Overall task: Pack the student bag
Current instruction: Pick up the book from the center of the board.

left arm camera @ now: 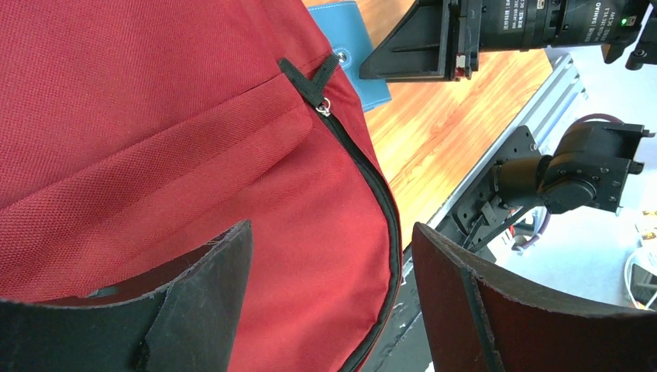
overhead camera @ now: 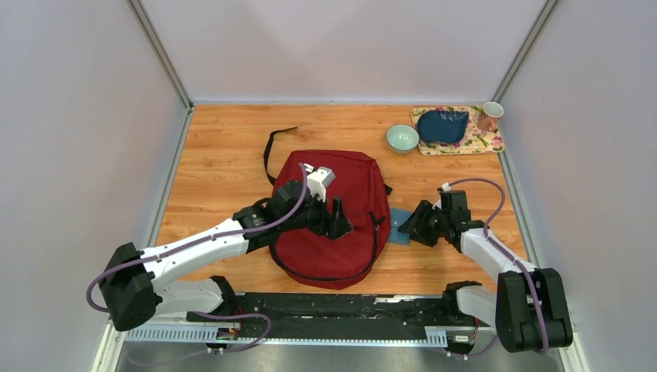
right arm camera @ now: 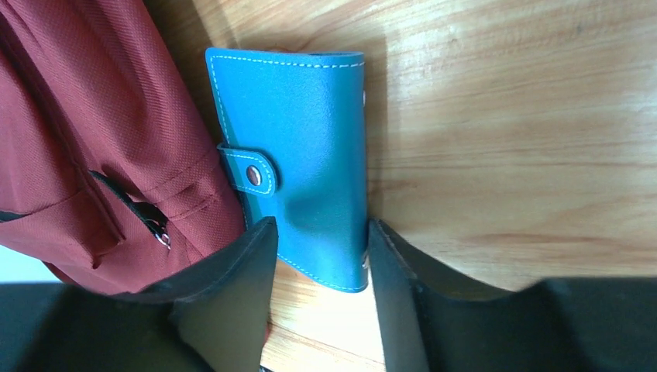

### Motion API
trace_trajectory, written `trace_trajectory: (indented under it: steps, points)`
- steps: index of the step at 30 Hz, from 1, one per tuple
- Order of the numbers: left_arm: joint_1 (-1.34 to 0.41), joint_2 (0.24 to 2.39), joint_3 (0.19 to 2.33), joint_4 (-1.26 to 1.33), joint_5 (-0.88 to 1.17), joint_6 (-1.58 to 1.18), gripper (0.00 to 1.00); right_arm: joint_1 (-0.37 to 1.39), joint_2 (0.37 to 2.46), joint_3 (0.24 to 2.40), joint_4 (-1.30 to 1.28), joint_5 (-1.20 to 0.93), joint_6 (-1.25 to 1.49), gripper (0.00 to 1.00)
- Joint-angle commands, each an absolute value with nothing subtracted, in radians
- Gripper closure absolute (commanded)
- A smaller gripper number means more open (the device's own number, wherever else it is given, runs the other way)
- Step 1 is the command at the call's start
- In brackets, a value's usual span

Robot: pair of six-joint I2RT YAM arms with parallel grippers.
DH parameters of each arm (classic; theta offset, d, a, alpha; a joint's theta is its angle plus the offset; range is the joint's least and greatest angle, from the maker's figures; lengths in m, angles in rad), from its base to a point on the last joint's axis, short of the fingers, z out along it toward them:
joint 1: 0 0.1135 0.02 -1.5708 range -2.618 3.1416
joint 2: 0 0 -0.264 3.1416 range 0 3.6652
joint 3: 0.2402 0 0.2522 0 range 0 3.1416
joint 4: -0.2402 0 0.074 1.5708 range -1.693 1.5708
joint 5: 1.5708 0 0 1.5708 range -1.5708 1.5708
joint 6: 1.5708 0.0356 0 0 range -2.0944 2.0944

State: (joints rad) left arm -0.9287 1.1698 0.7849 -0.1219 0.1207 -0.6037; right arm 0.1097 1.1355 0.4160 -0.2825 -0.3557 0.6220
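The student bag (overhead camera: 349,260), dark red with black zippers, lies flat mid-table; in the left wrist view the student bag (left arm camera: 155,116) fills the left and middle of the frame. My left gripper (overhead camera: 338,221) hovers over its right half, open, with fabric and a black zipper showing between its fingers (left arm camera: 333,256). A small blue wallet (right arm camera: 302,139) with a snap tab lies on the wood against the bag's right edge (right arm camera: 77,116). My right gripper (right arm camera: 321,240) straddles the wallet's near end, one finger against each side edge. From above, the wallet (overhead camera: 397,217) shows just left of that gripper (overhead camera: 409,225).
At the back right a floral mat (overhead camera: 484,143) carries a dark blue pouch (overhead camera: 442,125) and a pink mug (overhead camera: 489,116), with a teal bowl (overhead camera: 402,138) beside it. A black strap (overhead camera: 271,151) trails off the bag. White walls enclose the table.
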Motion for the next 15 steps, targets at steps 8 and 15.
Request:
trace_trajectory:
  steps: [8, 15]
  points:
    - [-0.930, 1.140, 0.773, -0.095, 0.106, -0.614, 0.18, 0.109, 1.134, 0.377, -0.195, -0.390, 0.687, 0.68]
    - [-0.930, 1.128, 0.761, -0.094, 0.101, -0.615, 0.18, 0.110, 1.126, 0.382, -0.210, -0.388, 0.684, 0.98]
